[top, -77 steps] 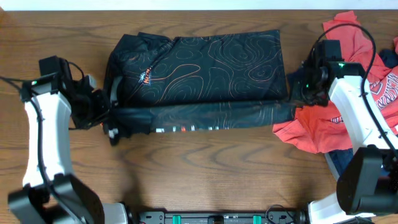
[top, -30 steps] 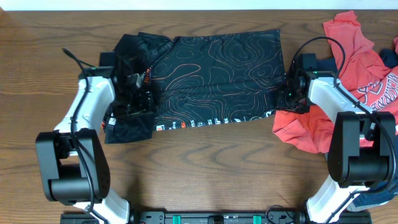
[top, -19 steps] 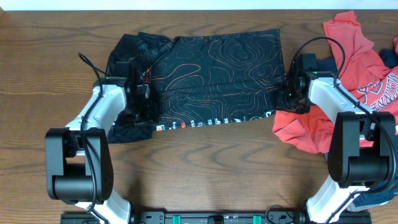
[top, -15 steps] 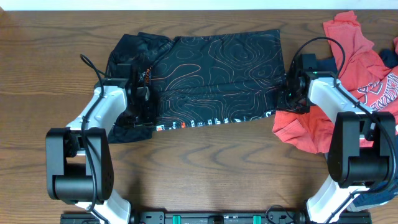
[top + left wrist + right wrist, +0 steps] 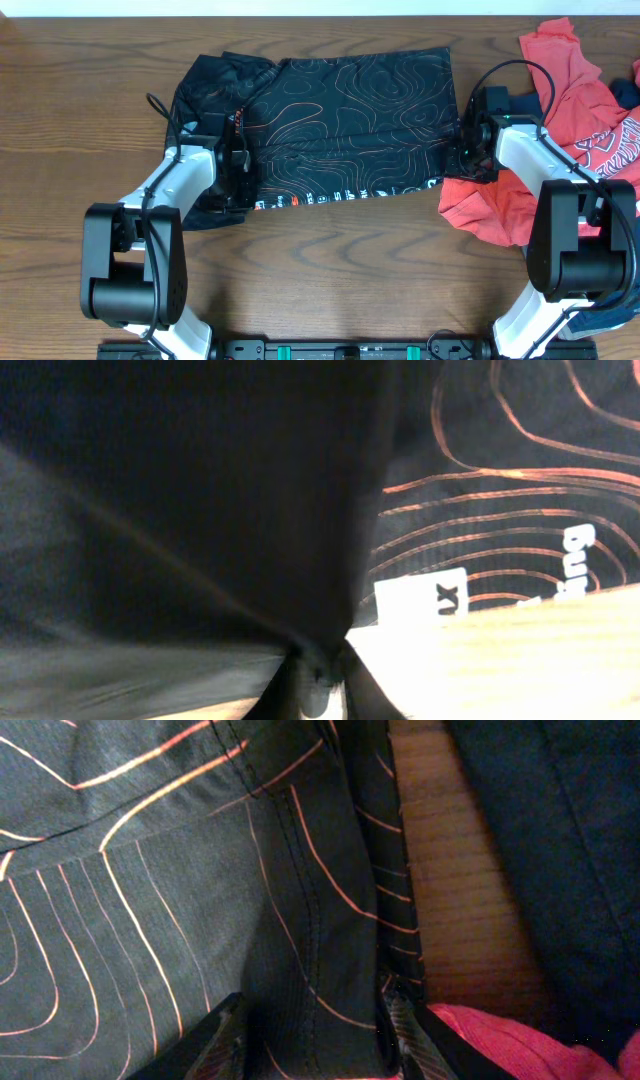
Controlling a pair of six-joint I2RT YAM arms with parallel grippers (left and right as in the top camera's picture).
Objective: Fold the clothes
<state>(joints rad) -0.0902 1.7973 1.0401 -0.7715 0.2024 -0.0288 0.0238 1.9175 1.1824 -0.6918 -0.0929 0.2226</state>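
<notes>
J: Left arm has slid in from the table edge since the earlier overhead; its jaws were nearly shut and still are. Right arm has come down.

M: Layout, big to small?

J: Table [image 5: 330,270]. Black jersey [image 5: 350,120] is spread flat across the upper middle, its left end rumpled. Red tee [image 5: 570,150] is heaped at the right, touching the jersey's right edge, with the navy garment [image 5: 622,92] peeking out behind it.

M: Grippers?

J: Left gripper [image 5: 240,175] is at the jersey's lower-left, clamped on a bunch of dark cloth; the wrist view shows fabric drawn into the fingertips [image 5: 315,690]. Right gripper [image 5: 310,1030] has its jaws apart, straddling the jersey's right hem, and I see no clear pinch.

M: Handling?

J: Looks light, limp and a bit slick, like sports knit. It'll sag and drag rather than hold shape, so a one-sided pull would likely skew it. Best grabbed at the hems or corners, both ends together, pinching through all the layers. Nothing fragile. The red tee touching its edge could get dragged along.
</notes>
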